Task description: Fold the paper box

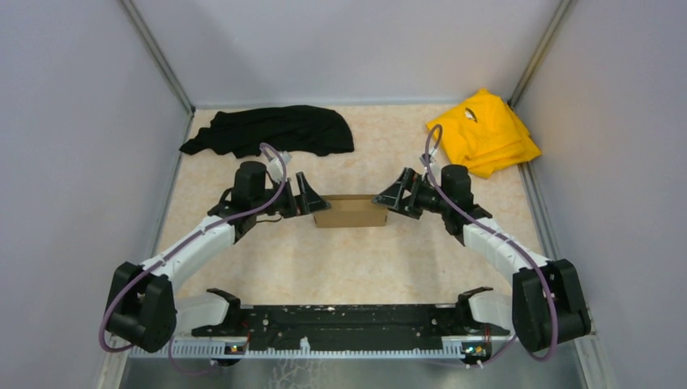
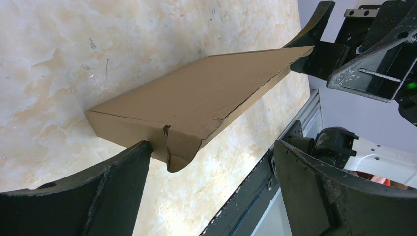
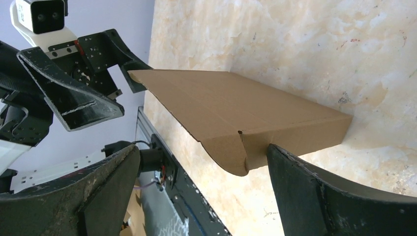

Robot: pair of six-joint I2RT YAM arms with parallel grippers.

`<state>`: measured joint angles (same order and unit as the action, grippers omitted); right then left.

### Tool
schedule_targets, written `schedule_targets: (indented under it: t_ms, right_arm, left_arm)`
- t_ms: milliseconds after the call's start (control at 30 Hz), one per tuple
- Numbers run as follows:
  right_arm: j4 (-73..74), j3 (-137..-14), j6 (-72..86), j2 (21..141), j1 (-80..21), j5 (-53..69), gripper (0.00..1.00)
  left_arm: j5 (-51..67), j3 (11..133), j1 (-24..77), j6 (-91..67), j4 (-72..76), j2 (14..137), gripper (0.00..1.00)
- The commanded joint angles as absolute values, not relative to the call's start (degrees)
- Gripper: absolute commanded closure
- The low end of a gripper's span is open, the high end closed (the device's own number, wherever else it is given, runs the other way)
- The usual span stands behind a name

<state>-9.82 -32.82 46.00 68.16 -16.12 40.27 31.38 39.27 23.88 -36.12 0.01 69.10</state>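
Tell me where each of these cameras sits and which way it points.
Top external: above and behind the arms, looking down on the table; both arms show, left tool and right tool flanking the paper box.
Left wrist: on the left arm, facing along the paper box toward the right tool; its own fingers show.
Right wrist: on the right arm, facing the left tool; own fingers show.
Shared: both wrist views show the paper box and the opposite tool.

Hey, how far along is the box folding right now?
Done: the paper box already forms a shallow closed box on the table. In hand: nothing is gripped; the left gripper and right gripper are open, one at each end. Left: the rounded end flaps look untucked and likely need pressing in.
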Motion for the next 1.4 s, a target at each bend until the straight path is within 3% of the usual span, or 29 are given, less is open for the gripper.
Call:
schedule_targets:
  t_ms: [0,1367]
  right_arm:
    - [-13.0,-36.5,45.1,68.5,-16.2,45.7,0.01]
    - [-10.5,-35.2,41.1,70.2,-12.4,45.8,0.01]
  left_arm:
    - [36.6,41.3,23.9,-35.7,3.0,69.4,0.01]
    - [36.2,39.5,21.1,-34.4,2.4,69.0,0.01]
